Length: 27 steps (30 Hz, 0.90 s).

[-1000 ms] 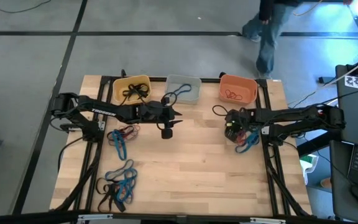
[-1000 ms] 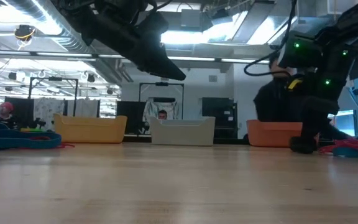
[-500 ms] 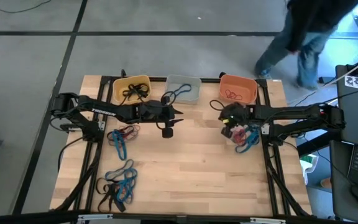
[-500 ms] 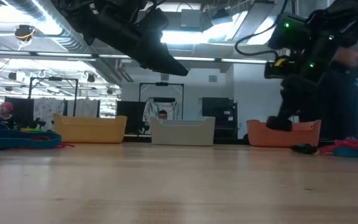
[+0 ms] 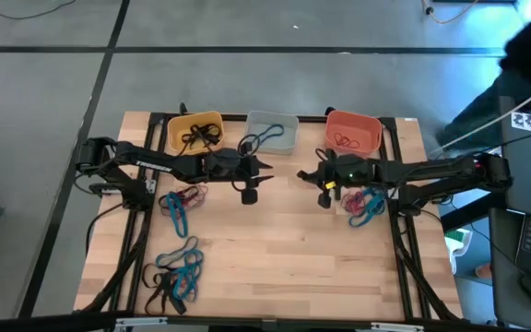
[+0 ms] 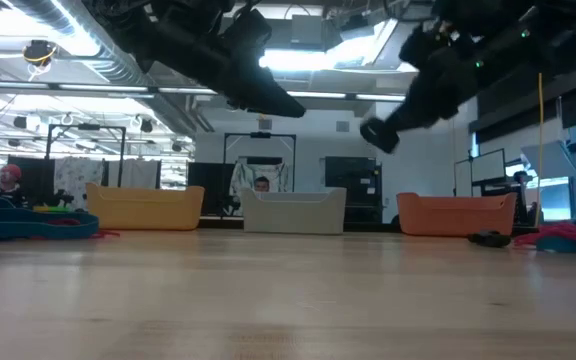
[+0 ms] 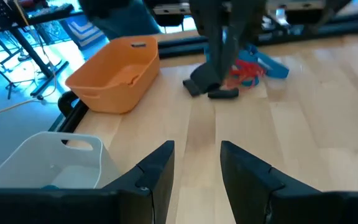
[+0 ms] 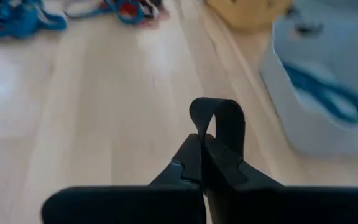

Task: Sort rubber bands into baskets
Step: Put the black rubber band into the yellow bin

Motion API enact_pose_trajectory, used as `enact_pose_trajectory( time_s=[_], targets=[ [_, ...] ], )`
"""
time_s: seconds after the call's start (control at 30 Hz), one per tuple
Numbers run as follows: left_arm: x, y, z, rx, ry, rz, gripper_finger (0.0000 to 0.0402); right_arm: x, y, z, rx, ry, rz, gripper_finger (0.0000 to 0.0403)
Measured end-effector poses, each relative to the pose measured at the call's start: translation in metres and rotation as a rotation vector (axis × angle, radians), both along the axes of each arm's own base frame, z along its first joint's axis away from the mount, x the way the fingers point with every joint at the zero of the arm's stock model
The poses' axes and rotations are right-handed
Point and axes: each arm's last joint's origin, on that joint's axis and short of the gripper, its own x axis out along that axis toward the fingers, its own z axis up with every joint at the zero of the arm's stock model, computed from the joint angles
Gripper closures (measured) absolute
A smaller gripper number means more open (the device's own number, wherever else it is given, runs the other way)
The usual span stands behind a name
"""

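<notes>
Right tool (image 8: pixel 211 163) clamped on a black rubber band (image 8: pixel 219 121)
Meanwhile it hung above the surface (image 5: pixel 284 249), near the grey basket (image 5: pixel 275 132); left tool (image 7: pixel 194 165) apart, empty.

Left pincer (image 5: pixel 250 174) hangs with its 2 fingers (image 7: pixel 160 171) parted. Right pincer (image 5: pixel 324 183) is clamped tight, arm stretched toward the left pincer.
</notes>
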Motion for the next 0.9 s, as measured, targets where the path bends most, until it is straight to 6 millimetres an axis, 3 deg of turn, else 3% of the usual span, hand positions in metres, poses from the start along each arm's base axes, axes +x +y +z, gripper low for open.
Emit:
enact_pose_trajectory(
  time_s=[0.17,0.4,0.7,0.9],
  targets=[
    [0.002,-0.001,0.004,-0.059,-0.062,-0.019,0.0274,0.007,0.009,0.004,-0.044,-0.071,0.057,0.0399],
    [0.003,-0.003,0.007,-0.138,-0.108,-0.060,0.0274,0.026,0.018,-0.006,-0.124,-0.115,0.098,0.0398],
    [0.004,-0.004,0.009,-0.198,-0.139,-0.041,0.0274,0.040,0.016,-0.012,-0.184,-0.181,0.077,0.0398],
    [0.016,-0.006,-0.002,-0.198,-0.148,-0.053,0.0274,0.042,0.016,-0.012,-0.201,-0.203,0.081,0.0398]
  ],
)
